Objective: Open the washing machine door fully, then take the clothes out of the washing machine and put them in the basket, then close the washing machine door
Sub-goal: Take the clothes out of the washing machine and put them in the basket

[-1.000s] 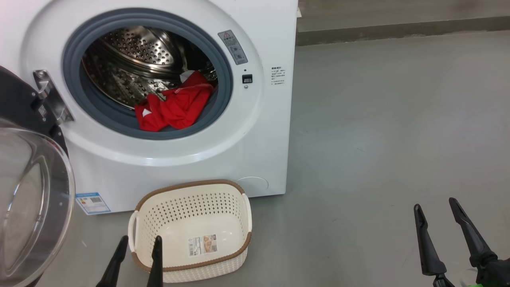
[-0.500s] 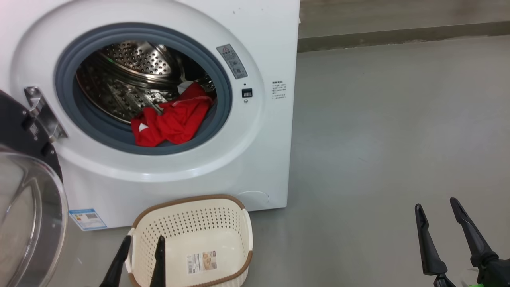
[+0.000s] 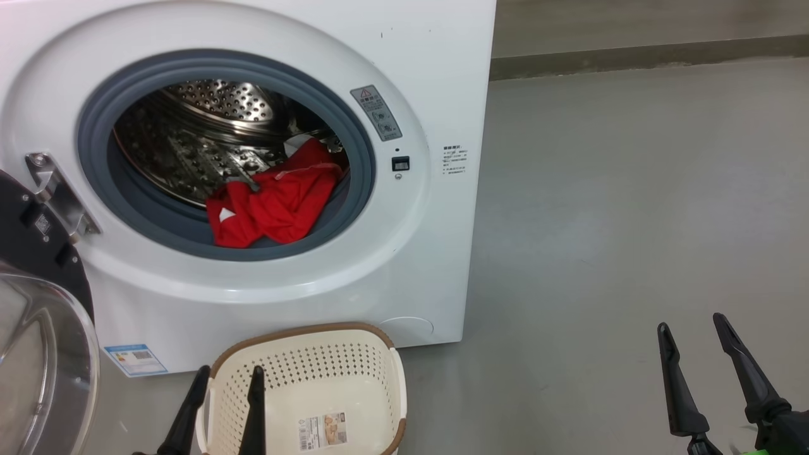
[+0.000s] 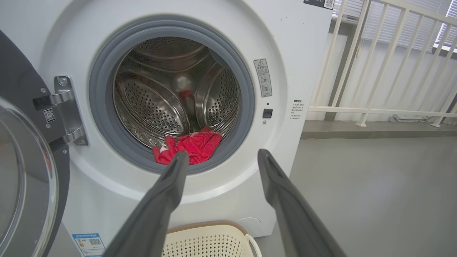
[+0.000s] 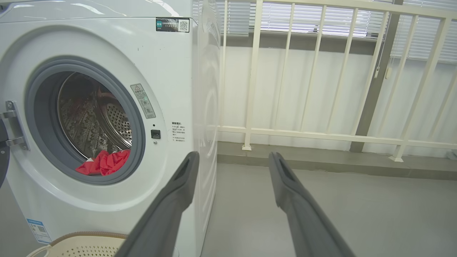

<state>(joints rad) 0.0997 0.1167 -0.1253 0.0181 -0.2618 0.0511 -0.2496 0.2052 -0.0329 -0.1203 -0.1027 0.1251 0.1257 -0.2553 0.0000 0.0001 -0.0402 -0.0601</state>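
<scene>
The left gripper [image 3: 230,370] and right gripper [image 3: 690,323] gape wide, empty, the left above the basket [image 3: 303,333], over grey floor [image 3: 600,221] by a white railing [image 5: 321,135].

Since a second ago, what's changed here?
Only the camera's view shifted: the washing machine and basket sit lower in the picture, but nothing itself moved, and nothing was gripped or released. The clothes stay inside, the door stays open, the left tool and right tool stay open and empty.
</scene>
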